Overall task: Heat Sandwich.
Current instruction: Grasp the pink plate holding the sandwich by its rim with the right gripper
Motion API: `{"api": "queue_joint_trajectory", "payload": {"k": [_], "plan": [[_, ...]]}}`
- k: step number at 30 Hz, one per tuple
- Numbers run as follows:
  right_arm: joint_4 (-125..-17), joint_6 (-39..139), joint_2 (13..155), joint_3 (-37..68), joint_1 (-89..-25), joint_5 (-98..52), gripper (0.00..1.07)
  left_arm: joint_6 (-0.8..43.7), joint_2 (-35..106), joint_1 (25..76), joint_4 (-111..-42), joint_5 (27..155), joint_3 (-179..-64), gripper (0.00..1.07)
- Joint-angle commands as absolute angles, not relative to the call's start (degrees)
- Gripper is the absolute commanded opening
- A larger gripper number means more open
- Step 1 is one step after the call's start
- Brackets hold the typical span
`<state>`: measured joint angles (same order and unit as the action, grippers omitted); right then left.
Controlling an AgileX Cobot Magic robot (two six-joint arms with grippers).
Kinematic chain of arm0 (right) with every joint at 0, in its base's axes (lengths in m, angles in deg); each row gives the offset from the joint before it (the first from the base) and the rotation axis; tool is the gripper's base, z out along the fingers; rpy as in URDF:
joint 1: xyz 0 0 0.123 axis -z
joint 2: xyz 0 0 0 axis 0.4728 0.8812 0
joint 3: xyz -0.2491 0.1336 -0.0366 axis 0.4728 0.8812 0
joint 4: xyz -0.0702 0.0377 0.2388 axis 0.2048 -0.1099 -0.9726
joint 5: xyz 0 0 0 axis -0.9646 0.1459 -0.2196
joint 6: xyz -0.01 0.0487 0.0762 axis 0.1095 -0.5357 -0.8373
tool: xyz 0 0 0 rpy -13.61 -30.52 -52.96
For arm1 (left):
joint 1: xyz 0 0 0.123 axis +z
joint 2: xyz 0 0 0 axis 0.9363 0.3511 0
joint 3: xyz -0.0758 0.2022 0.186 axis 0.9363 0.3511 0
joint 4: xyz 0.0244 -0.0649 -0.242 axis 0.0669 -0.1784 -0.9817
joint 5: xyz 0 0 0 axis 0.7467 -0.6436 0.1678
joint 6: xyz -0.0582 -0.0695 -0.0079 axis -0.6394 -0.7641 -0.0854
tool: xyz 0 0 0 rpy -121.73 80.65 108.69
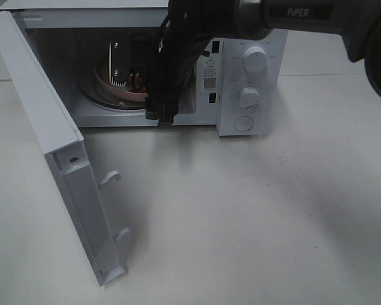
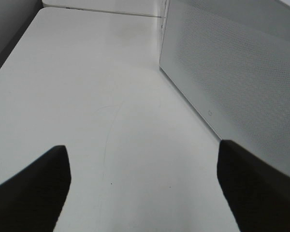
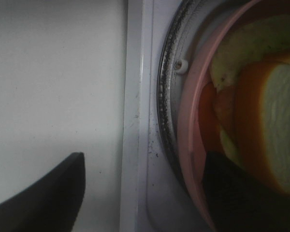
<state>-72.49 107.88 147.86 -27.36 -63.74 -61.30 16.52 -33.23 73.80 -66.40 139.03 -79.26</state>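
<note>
Sandwich (image 3: 280,121) partly hidden behind released right pincer (image 3: 145,159); left pincer (image 2: 142,145) released too.

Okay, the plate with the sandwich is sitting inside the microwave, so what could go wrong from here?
1. One finger of the open right gripper lies over the round pink plate, close to the white-bread sandwich with orange crust; a careless pull-out could drag either off the glass turntable.
2. The right arm fills the white microwave's doorway; swinging its open door shut now would hit it.
</note>
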Motion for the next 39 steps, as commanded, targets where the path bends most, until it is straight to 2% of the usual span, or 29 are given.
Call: {"api": "queue_joint_trajectory", "payload": {"k": [1, 39], "plan": [[-73.7, 108.3, 148.5, -28.3, -63.6, -61.6, 0.67, 16.5, -34.3, 73.9, -66.7, 139.0, -79.1, 0.76], [-75.4, 109.4, 154.0, -33.7, -60.9, -58.5, 0.63, 16.5, -34.3, 73.9, -66.7, 139.0, -79.1, 0.76]]}}
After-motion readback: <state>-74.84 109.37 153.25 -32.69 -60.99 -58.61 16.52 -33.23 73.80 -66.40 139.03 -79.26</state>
